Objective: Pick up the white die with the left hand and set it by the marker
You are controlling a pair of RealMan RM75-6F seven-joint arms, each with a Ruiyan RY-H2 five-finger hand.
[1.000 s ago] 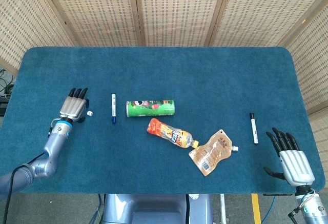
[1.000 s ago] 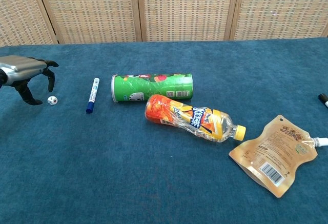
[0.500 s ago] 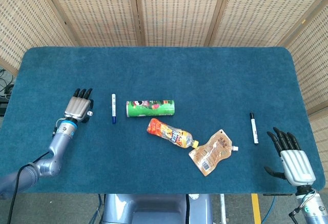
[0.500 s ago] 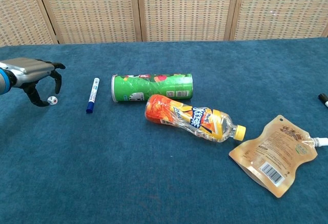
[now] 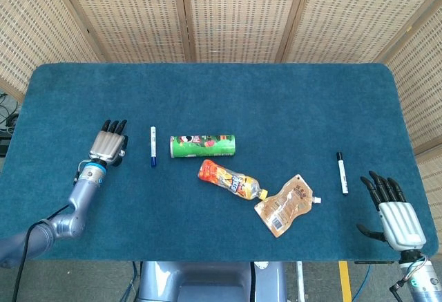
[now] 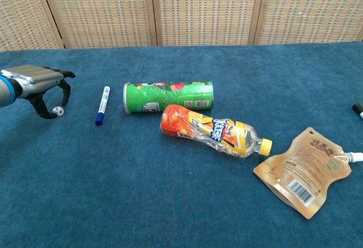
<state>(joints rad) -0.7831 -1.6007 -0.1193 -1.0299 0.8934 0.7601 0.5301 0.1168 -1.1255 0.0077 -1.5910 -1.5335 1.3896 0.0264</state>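
Observation:
The small white die [image 6: 57, 110] lies on the blue cloth at the left. My left hand [image 6: 39, 83] arches over it, thumb on the die's left and fingers [image 6: 66, 92] on its right, with small gaps still showing on both sides. In the head view the die shows at the left hand's right edge. A white marker with a blue cap [image 5: 153, 146] [image 6: 102, 105] lies just right of the hand. My right hand [image 5: 394, 218] rests open at the table's front right corner, holding nothing.
A green chip can [image 5: 203, 145] lies on its side right of the marker. In front of the can lie an orange drink bottle [image 5: 231, 179] and a tan pouch [image 5: 286, 205]. A black marker [image 5: 342, 173] lies near the right hand.
My left hand has slid right along the cloth until its thumb and fingers straddle the die. The die and the right hand have stayed put.

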